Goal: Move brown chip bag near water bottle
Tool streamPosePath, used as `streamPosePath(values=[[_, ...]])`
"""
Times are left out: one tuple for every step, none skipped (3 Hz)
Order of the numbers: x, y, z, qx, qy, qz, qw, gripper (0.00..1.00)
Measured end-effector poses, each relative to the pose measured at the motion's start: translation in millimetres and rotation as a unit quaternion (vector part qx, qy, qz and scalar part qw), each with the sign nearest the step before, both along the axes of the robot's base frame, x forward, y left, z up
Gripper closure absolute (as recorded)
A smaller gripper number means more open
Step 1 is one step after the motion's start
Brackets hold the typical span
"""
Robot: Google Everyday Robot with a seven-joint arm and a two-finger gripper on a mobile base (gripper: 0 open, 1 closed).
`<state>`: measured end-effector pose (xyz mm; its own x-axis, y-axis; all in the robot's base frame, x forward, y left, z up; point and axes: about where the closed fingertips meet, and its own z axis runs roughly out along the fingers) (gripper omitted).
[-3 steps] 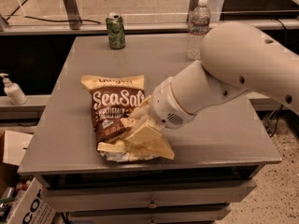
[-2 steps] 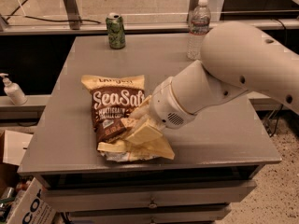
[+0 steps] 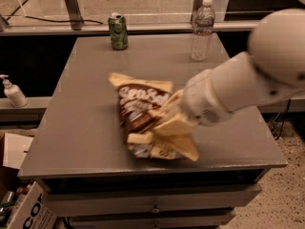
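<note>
The brown chip bag point(image 3: 139, 105), dark brown with white "Sea Salt" lettering and pale yellow ends, is at the middle front of the grey table point(image 3: 81, 142), crumpled at its lower end. My gripper point(image 3: 167, 119) reaches in from the right on the white arm and is shut on the bag's right side; its fingers are mostly hidden by the bag's folds. The water bottle point(image 3: 202, 30), clear with a white cap, stands upright at the table's back right, well behind the bag.
A green drink can point(image 3: 118, 31) stands at the table's back left. A white pump bottle point(image 3: 13, 92) sits on a ledge left of the table. A cardboard box point(image 3: 28, 211) is on the floor at the lower left. Drawers run below the table front.
The arm has swung to the right and the chip bag has shifted right with it, now more crumpled. The bottle and can have not moved.
</note>
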<state>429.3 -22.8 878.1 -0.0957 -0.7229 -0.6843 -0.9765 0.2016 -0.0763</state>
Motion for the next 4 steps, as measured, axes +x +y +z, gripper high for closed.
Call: streamPosePath(values=[[-2,-40,9,0.003,-0.012,-0.044,0.9990,1.00],[-2,-40,10,0.002,-0.012,-0.043,0.9990,1.00],[6,-42,12,-0.014,-0.030,-0.046,0.9984,1.00],[34,-66,17,-0.042,-0.053,-0.073,0.9950,1.00]])
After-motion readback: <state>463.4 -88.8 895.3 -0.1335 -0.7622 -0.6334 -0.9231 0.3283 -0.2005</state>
